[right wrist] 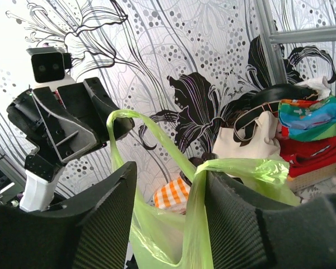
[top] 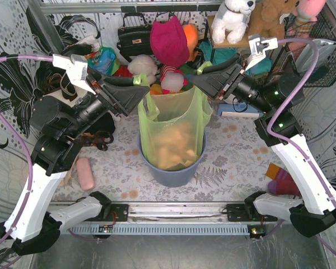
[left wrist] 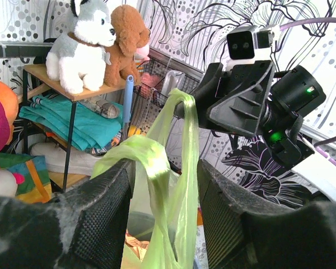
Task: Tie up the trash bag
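The lime-green trash bag [top: 171, 131] stands in a blue-grey round bin [top: 173, 175] at the table's middle, with tan crumpled paper showing through it. My left gripper [top: 141, 89] is at the bag's upper left corner. In the left wrist view this gripper [left wrist: 165, 168] is open, and a twisted handle loop [left wrist: 185, 129] rises between its fingers without being pinched. My right gripper [top: 199, 84] is at the upper right corner. It is also open [right wrist: 169, 171], with the other handle [right wrist: 252, 168] draped over its right finger [right wrist: 235, 213]. The two grippers face each other across the bag's mouth.
Plush toys, a black handbag [top: 135, 36] and a magenta hat [top: 169, 40] crowd the back just behind the bag. A cream tote [right wrist: 252, 137] leans at the back left. A pink item [top: 85, 172] lies on the left, and a red-orange piece [top: 280, 179] on the right.
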`<action>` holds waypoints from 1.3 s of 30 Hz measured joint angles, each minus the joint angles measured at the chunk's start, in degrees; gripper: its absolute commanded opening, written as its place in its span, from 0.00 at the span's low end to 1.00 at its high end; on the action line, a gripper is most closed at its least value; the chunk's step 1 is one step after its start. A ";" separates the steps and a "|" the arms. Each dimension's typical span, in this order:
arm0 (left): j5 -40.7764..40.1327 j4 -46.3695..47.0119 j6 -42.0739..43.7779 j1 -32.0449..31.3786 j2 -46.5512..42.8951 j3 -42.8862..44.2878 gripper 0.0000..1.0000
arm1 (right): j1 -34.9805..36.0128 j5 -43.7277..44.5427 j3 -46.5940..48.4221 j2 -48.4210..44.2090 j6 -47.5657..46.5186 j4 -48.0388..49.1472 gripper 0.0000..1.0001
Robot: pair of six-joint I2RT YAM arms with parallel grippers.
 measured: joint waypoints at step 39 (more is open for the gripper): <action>-7.04 1.01 3.50 0.00 -2.29 5.07 0.32 | 0.02 -0.48 13.38 9.38 0.11 -1.31 0.22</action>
